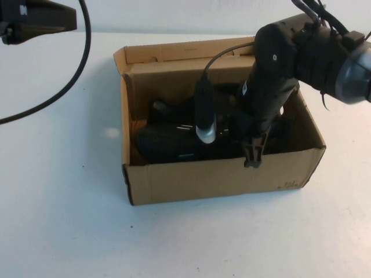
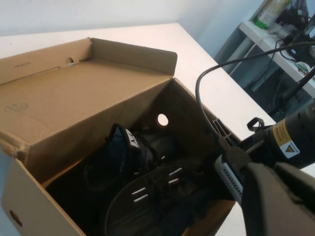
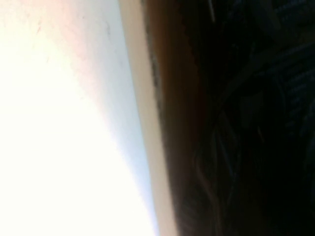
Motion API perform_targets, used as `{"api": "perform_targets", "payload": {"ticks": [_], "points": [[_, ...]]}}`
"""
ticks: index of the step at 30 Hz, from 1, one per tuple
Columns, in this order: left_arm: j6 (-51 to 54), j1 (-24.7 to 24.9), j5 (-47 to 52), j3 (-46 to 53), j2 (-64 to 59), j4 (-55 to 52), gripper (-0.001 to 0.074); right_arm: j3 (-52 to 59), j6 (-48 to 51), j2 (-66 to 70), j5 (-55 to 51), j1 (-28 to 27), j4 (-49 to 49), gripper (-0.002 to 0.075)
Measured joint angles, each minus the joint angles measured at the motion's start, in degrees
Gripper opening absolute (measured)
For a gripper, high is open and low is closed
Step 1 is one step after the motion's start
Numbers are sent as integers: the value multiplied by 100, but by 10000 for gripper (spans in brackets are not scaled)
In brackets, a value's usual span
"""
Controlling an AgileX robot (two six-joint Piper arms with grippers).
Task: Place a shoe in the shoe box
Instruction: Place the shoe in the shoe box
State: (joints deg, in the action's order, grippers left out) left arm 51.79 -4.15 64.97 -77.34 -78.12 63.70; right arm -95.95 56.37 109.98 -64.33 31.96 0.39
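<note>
Nearest the camera, the brown corrugated cardboard shoe box (image 1: 220, 176) stood on a plain white table (image 1: 64, 202), its front wall bare and its attached flap lid (image 1: 174, 55) folded up at the far side; a small round hole (image 2: 163, 119) pierced one end wall. Inside lay the black knit lace-up shoe (image 1: 174, 142) with short white dashes on its side, lying low in the box, and a second, matching black shoe (image 2: 130, 147) with a white tongue label lay beside it toward the back, the two touching. Reaching down over the front rim, the right gripper (image 1: 253, 156) hung just inside the front wall, close against the near shoe; its jaws were shut, and whether they pinched any lace or knit could not be told, since the right wrist view showed only the cardboard edge and dark fabric. By appearance the shoe would handle as a light, soft object: the knit upper would likely crumple under a pinch and the laces would slip or snag, whereas the collar at the heel or the firmer sole edge would probably give the surest hold. Farther back and to the left, the left gripper (image 1: 35, 20) was parked high above the table, well apart from the box, shut and holding nothing. Beyond the table, shelving with cluttered equipment (image 2: 285, 29) stood along a pale wall.
</note>
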Motion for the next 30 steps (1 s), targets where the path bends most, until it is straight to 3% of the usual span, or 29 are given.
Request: {"api": "perform_targets", "payload": {"ticks": [11,14,19,23,26,30], "points": [[0,0,0,0,0,0,-1,13,103,0,-136,0,216,29],[0,0,0,0,0,0,-1,13,-60,0,-48,0,255,129],[0,0,11,0,0,-32,-1,-104,-543,0,61,0,263,394],[-8,0,204,0,0,-134,-1,-369,-1122,-25,98,9,143,487],[-8,12,385,0,0,-244,-1,-570,-1432,-194,118,9,36,468],[-14,253,356,98,116,-488,-1,-716,-1638,-718,118,9,-90,301]]}}
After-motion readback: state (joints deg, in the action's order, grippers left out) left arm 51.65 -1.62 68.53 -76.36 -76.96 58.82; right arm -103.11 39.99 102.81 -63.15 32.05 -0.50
